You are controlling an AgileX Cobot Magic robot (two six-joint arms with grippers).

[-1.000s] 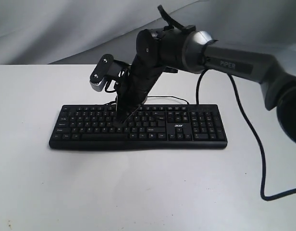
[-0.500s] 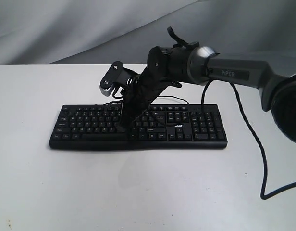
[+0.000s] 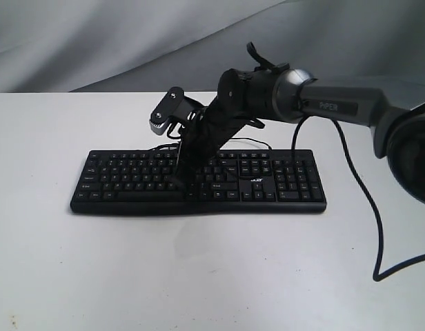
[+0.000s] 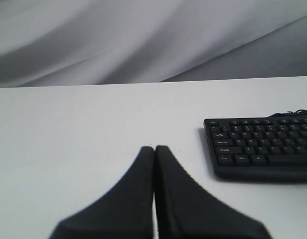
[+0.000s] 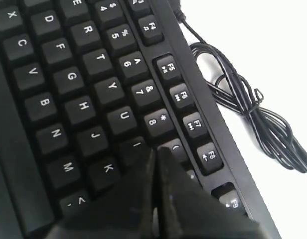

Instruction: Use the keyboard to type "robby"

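The black keyboard (image 3: pixel 130 177) lies flat across the middle of the white table (image 3: pixel 199 276), with its acer logo to the right of the letter keys. My right gripper (image 3: pixel 179 181) reaches in from the right and slants down onto the letter block. In the right wrist view the right gripper (image 5: pixel 156 151) is shut, and its tips rest on the keyboard (image 5: pixel 69 74) between the I key (image 5: pixel 136 145) and the 9 key (image 5: pixel 174 147); the key beneath them is hidden. My left gripper (image 4: pixel 154 148) is shut and empty, hovering over bare table left of the keyboard (image 4: pixel 263 149).
The keyboard's thin black cable (image 5: pixel 253 109) lies in loose loops behind its far edge. A thicker arm cable (image 3: pixel 368 207) hangs down and curls on the table at the right. A grey cloth backdrop (image 3: pixel 95 41) rises behind the table.
The right arm has shifted to the right along the keyboard, carrying the shut tips a few keys rightward; over the last half second the tips have hardly moved.
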